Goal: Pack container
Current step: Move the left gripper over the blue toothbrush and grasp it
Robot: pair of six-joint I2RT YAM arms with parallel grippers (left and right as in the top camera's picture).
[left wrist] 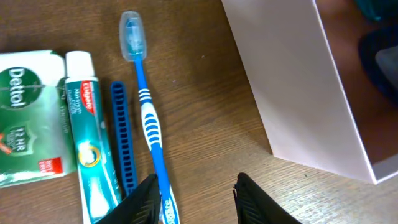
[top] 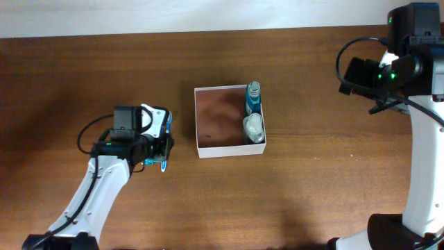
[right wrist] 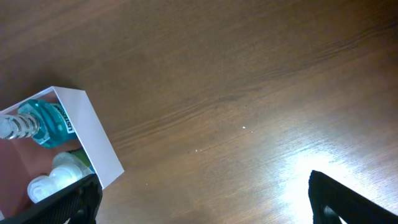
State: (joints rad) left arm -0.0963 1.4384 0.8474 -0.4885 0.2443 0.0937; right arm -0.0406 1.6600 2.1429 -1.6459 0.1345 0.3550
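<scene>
The container point(top: 218, 118), a shallow white-walled box with a pinkish-brown floor, sits mid-table; its white side wall point(left wrist: 298, 81) fills the upper right of the left wrist view. Left of it on the wood lie a blue-and-white toothbrush point(left wrist: 146, 112), a blue comb point(left wrist: 123, 137), a toothpaste tube point(left wrist: 90, 137) and a green Dettol pack point(left wrist: 31, 118). My left gripper point(left wrist: 198, 186) hangs over the toothbrush handle, which lies on the table below its fingers. My right gripper point(right wrist: 204, 186) is wide open over bare wood, right of the container point(right wrist: 93, 137).
Along the container's right wall lie a blue bottle point(top: 253, 98) and a clear white-capped item point(top: 254, 128). The right arm's base point(top: 416, 42) stands at the table's near right corner. A pale wall runs along the table's back edge.
</scene>
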